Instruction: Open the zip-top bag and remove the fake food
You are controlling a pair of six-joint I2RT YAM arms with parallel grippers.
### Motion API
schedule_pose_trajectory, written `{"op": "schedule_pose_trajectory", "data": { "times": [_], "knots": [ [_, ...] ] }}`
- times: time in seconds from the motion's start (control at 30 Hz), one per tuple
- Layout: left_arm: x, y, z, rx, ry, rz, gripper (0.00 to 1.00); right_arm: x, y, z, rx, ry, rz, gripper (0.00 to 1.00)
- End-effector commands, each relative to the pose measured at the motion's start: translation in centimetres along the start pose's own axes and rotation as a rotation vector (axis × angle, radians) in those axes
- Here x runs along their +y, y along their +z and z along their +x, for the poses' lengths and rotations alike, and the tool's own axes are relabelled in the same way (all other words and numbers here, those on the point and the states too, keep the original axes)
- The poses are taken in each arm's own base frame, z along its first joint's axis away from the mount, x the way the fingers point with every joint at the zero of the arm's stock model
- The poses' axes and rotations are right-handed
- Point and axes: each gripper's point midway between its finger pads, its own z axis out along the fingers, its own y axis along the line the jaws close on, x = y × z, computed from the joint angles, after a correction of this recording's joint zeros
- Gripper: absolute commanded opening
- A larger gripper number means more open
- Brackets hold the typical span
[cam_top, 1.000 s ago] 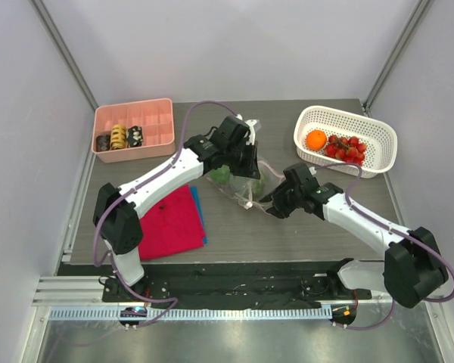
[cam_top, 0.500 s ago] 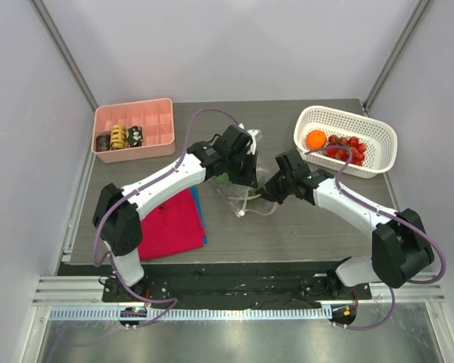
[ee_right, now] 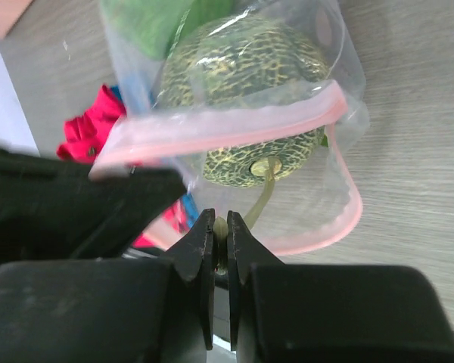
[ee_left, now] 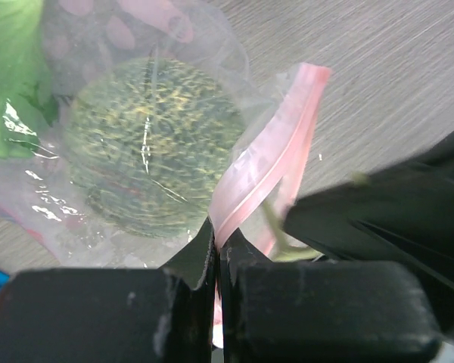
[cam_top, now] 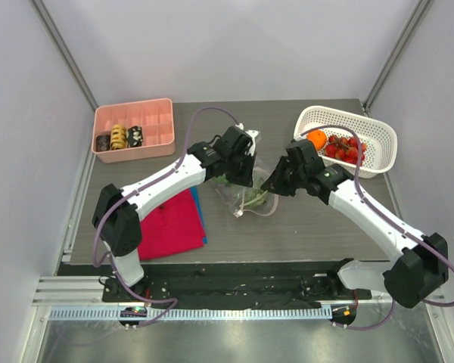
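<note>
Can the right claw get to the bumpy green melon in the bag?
Probably yes. The bag gapes open, the left claw pinching its zip strip, and the right claw is shut on the stem of the melon.

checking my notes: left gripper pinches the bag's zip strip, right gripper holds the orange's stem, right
No: the right gripper holds the stem of a green netted melon, not the orange, which lies in the white basket; the right wrist view shows it. The left gripper does pinch the bag's zip strip.
</note>
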Motion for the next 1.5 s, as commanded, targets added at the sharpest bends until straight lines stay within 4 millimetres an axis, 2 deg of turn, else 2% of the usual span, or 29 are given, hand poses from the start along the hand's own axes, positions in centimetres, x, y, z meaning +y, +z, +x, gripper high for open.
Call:
{"op": "schedule_pose_trajectory", "data": {
  "times": [0.0, 0.2, 0.3, 0.47, 0.5, 0.57, 0.6, 0.67, 0.73, 0.77, 0.8, 0.87, 0.9, 1.0, 1.03, 1.1, 1.17, 1.2, 1.3, 1.33, 1.37, 1.4, 1.43, 1.47],
  "knots": [
    [0.0, -2.6, -1.6, -0.075, 0.054, -0.026, 0.0, 2.5, -4.3, -1.5, -0.062, -0.201, -0.124, 0.01],
    [1.1, -2.5, -0.9, -0.065, 0.062, -0.066, 0.0, 6.5, -9.0, -2.3, -0.1, -0.271, -0.282, 0.01],
    [1.1, -2.5, -1.1, -0.066, 0.044, -0.059, 0.0, 7.7, -11.0, -2.6, -0.099, -0.273, -0.298, 0.01],
    [1.4, -2.2, -1.7, -0.071, 0.024, -0.062, 0.0, 8.9, -14.4, -3.6, -0.141, -0.276, -0.302, 0.01],
    [1.5, -2.1, -1.8, -0.071, 0.021, -0.066, 0.0, 8.9, -15.4, -4.3, -0.172, -0.266, -0.273, 0.01],
    [1.9, -2.2, -2.0, -0.075, 0.017, -0.084, 0.0, 9.0, -16.3, -5.3, -0.205, -0.249, -0.255, 0.01],
    [1.9, -2.1, -2.0, -0.075, 0.019, -0.087, 0.0, 9.5, -17.3, -5.9, -0.226, -0.249, -0.261, 0.01],
    [2.4, -1.9, -1.8, -0.068, 0.015, -0.101, 0.0, 9.9, -17.5, -6.7, -0.234, -0.243, -0.253, 0.01],
    [2.5, -1.8, -1.9, -0.068, 0.014, -0.101, 0.0, 11.0, -18.6, -7.3, -0.247, -0.249, -0.274, 0.01],
    [2.5, -1.8, -2.0, -0.068, 0.013, -0.098, 0.0, 11.0, -18.2, -7.8, -0.254, -0.245, -0.251, 0.01],
    [2.2, -1.9, -2.3, -0.074, 0.014, -0.089, 0.0, 10.8, -19.1, -8.6, -0.279, -0.24, -0.231, 0.01],
    [2.1, -2.1, -2.6, -0.081, 0.024, -0.082, 0.0, 9.7, -18.6, -10.8, -0.328, -0.225, -0.138, 0.01],
    [2.0, -2.2, -2.7, -0.083, 0.03, -0.081, 0.0, 8.4, -19.3, -12.8, -0.368, -0.2, -0.082, 0.01],
    [1.8, -2.7, -2.9, -0.091, 0.059, -0.072, 0.0, 5.9, -19.2, -17.2, -0.43, -0.121, 0.0, 0.01],
    [1.6, -2.9, -2.9, -0.089, 0.068, -0.061, 0.0, 3.8, -19.6, -19.6, -0.478, -0.065, 0.051, 0.01],
    [1.3, -3.3, -2.9, -0.093, 0.084, -0.044, 0.0, 2.2, -19.0, -22.3, -0.509, -0.023, 0.09, 0.01],
    [0.6, -3.5, -2.7, -0.083, 0.089, -0.009, 0.0, -0.6, -19.0, -25.2, -0.562, 0.059, 0.141, 0.01],
    [0.4, -3.8, -2.7, -0.082, 0.092, 0.005, 0.0, -1.7, -18.2, -26.9, -0.578, 0.092, 0.157, 0.01],
    [-0.3, -4.4, -2.4, -0.085, 0.108, 0.048, 0.0, -5.0, -18.3, -30.6, -0.658, 0.177, 0.202, 0.01],
    [-0.1, -4.3, -2.1, -0.085, 0.112, 0.048, 0.0, -6.4, -17.5, -31.6, -0.663, 0.205, 0.229, 0.01],
    [0.0, -4.3, -2.0, -0.09, 0.115, 0.049, 0.0, -7.9, -17.7, -32.7, -0.684, 0.233, 0.25, 0.01],
    [0.0, -4.4, -2.3, -0.105, 0.123, 0.053, 0.0, -8.3, -18.0, -33.8, -0.711, 0.238, 0.249, 0.01],
    [-0.1, -4.7, -2.2, -0.108, 0.143, 0.056, 0.0, -10.3, -17.3, -35.0, -0.719, 0.263, 0.306, 0.01],
    [0.0, -4.7, -2.2, -0.105, 0.152, 0.056, 0.0, -11.2, -17.5, -35.8, -0.735, 0.272, 0.327, 0.01]
  ]
}}
